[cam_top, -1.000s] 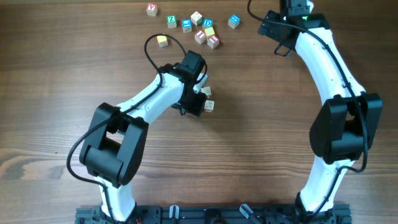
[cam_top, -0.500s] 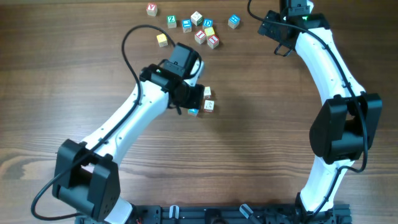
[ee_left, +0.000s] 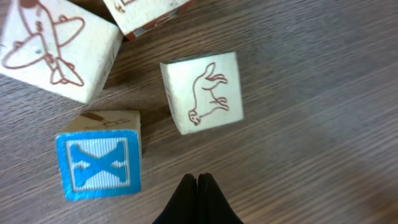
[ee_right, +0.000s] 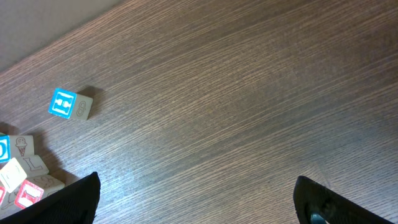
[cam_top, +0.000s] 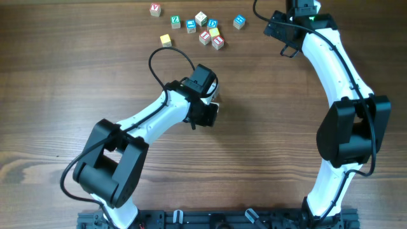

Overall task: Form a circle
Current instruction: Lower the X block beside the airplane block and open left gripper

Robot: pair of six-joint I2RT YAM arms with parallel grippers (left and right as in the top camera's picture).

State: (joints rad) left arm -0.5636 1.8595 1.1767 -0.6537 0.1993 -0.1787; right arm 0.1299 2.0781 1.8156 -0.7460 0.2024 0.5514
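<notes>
While left tool (ee_left: pixel 197 182) hangs closed and empty: tips pinched together, just short of circle (cam_top: pixel 215 102), mid surface (cam_top: pixel 267 165).
nearest: blue X cube (ee_left: pixel 98 165), ahead-left of tips.
next: animal cube (ee_left: pixel 202 93), straight ahead, apart from X.
beyond: airplane cube (ee_left: pixel 53 46), far-left; gaps uneven, ring looks unfinished.
nearer arm: left.
right tool (ee_right: pixel 198 202): wide open, empty, by spare cubes (cam_top: pixel 206 28) at far edge.
containers: none seen.
</notes>
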